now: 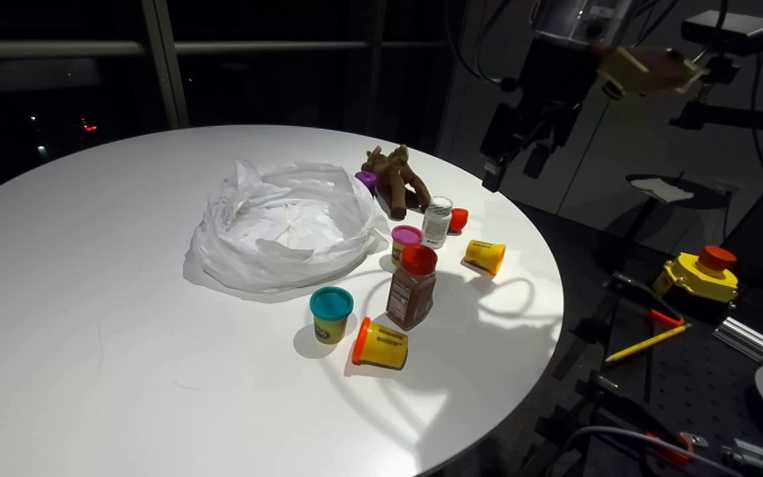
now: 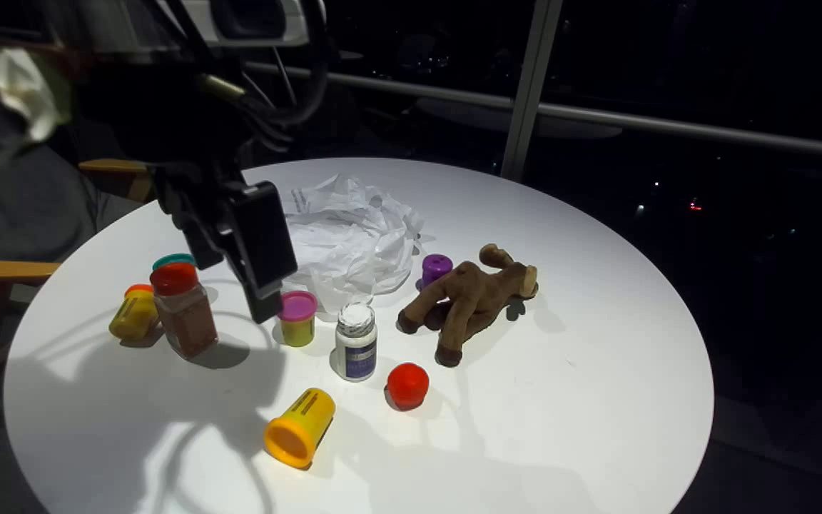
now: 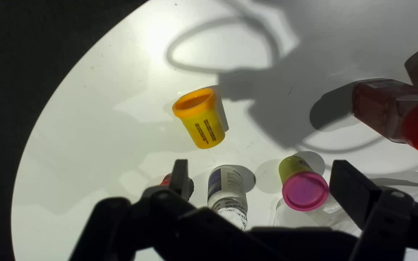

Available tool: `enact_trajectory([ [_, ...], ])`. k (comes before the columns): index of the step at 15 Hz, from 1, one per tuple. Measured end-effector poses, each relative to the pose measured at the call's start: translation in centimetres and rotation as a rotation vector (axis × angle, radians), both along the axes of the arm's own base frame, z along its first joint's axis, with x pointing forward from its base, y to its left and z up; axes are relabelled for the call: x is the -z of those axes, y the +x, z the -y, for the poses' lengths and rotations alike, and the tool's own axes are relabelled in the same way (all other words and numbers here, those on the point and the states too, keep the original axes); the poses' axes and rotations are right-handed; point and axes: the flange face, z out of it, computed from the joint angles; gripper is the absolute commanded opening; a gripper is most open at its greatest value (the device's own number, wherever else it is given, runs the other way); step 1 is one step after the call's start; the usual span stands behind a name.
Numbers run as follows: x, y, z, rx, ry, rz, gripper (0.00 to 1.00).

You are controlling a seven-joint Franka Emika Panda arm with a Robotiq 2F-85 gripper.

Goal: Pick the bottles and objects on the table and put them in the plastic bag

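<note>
Above the round white table [image 1: 123,371], my gripper [image 3: 263,181] is open, nothing held; it hangs clear of everything. The wrinkled plastic bag [image 1: 282,245] lies mid-table, mouth up. Upright in front of it stand a red-capped brown bottle [image 1: 411,298], a white bottle [image 2: 356,350], a teal-lidded cup [image 1: 330,318] and a pink-lidded cup [image 2: 297,325]. Two yellow cups lie tipped over: an orange-rimmed cup [image 3: 203,123] near the edge, and an orange-lidded cup [image 1: 381,346] beside the brown bottle. A red piece [image 2: 407,385], a brown plush animal [image 2: 475,300] and a purple item [image 2: 437,268] lie near the white bottle.
Beside the table in an exterior view is a dark bench with a yellow emergency-stop box [image 1: 696,278] and a pencil [image 1: 648,343]. A wooden-armed chair [image 2: 4,270] stands close to the table's rim. Dark windows run behind.
</note>
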Motion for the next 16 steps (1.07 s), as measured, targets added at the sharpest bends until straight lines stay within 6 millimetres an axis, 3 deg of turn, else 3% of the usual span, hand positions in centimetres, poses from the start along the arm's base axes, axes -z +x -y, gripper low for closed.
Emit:
enact_trajectory([
  [5,4.3,2.5,1.3,0.006,-0.009,0.008,1.0],
  [11,7.8,6.1,3.2,0.03,-0.016,0.024,1.0],
  [12,8.3,6.7,3.5,0.034,-0.018,0.022,0.82],
  [16,9.7,8.3,3.4,0.051,-0.018,0.017,0.46],
])
